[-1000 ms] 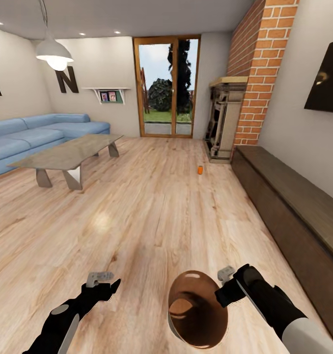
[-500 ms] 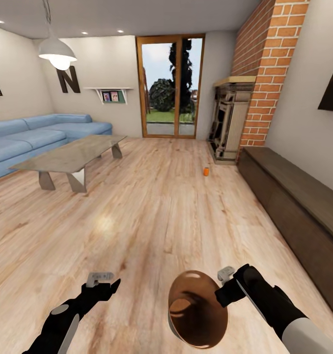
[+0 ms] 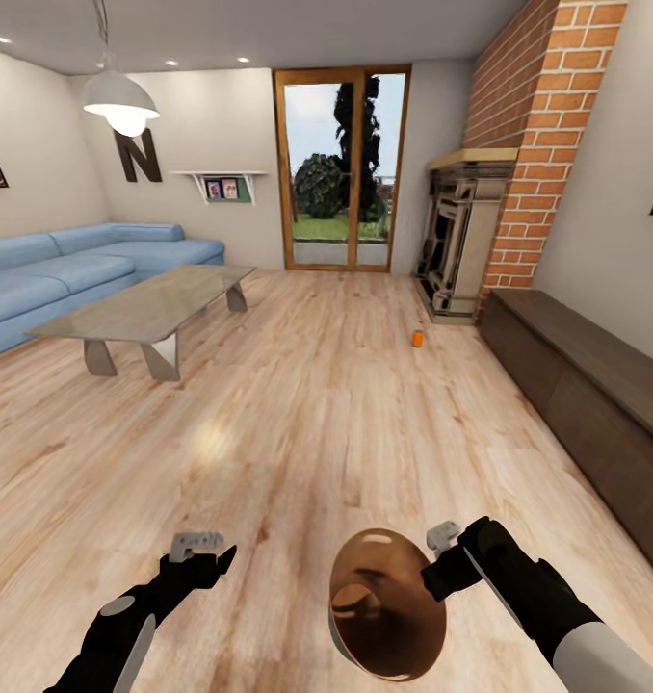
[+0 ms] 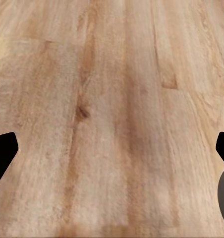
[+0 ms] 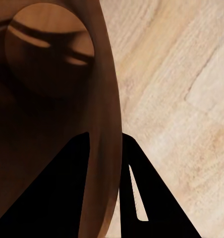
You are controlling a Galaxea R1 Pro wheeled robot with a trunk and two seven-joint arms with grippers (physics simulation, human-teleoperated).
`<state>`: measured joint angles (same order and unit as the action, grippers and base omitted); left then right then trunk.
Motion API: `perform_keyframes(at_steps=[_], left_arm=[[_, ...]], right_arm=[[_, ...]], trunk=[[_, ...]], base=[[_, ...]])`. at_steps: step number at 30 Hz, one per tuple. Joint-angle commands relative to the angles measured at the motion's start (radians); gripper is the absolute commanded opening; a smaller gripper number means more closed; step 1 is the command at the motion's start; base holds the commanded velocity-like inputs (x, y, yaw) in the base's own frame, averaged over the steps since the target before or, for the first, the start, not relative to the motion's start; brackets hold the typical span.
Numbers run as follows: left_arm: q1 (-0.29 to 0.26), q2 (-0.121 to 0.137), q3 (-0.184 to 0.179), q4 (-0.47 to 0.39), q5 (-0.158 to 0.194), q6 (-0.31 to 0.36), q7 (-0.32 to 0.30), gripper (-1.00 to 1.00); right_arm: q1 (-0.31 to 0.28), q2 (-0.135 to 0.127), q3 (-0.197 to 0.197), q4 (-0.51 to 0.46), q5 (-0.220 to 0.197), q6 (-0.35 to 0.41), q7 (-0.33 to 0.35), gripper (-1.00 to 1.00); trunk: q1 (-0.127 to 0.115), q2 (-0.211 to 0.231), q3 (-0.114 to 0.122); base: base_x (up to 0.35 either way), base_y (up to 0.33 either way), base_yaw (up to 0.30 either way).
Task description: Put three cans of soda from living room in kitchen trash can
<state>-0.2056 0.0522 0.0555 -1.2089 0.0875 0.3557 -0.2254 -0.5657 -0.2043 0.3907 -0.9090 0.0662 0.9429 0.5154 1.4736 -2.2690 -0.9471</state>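
Right tool (image 3: 434, 564), low and on the robot's right in the head view, is clamped on the rim of the tash can (image 3: 384, 604), one finger inside its copper-brown wall and one outside, holding the bin tipped with its mouth facing up toward the camera. Left tool (image 3: 197, 551) hangs spread wide and empty over the wood floor (image 3: 298, 423). One orange can of soda (image 3: 417, 338) stands upright on the floor far ahead and slightly right, near the fireplace (image 3: 457, 245) and the dark low cabinet (image 3: 596, 404); by my judgement both arms are well short of it, the free left one being the likelier to pick it up.
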Motion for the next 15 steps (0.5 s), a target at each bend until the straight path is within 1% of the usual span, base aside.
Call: perform_keyframes(at_steps=[1,3,6,15], left_arm=[[0.0,0.0,0.0,0.0,0.0,0.0,0.0,1.0],[0.0,0.0,0.0,0.001,0.0,0.0,0.0,1.0],[0.0,0.0,0.0,0.001,0.0,0.0,0.0,1.0],[0.0,0.0,0.0,0.001,0.0,-0.001,0.0,1.0]], right_arm=[[0.0,0.001,0.0,-0.001,-0.023,0.005,0.003,-1.0],[0.0,0.001,0.0,-0.001,-0.023,0.005,0.002,-1.0],[0.0,0.005,0.003,-0.001,-0.02,0.005,0.0,-1.0],[0.0,0.006,0.003,-0.001,-0.018,0.005,-0.001,-1.0]], trunk=[[0.0,0.0,0.0],[0.0,0.0,0.0],[0.0,0.0,-0.003],[0.0,0.0,-0.013]], base=[[0.128,0.257,0.0],[0.128,0.257,0.017],[0.128,0.257,0.096],[0.128,0.257,0.146]])
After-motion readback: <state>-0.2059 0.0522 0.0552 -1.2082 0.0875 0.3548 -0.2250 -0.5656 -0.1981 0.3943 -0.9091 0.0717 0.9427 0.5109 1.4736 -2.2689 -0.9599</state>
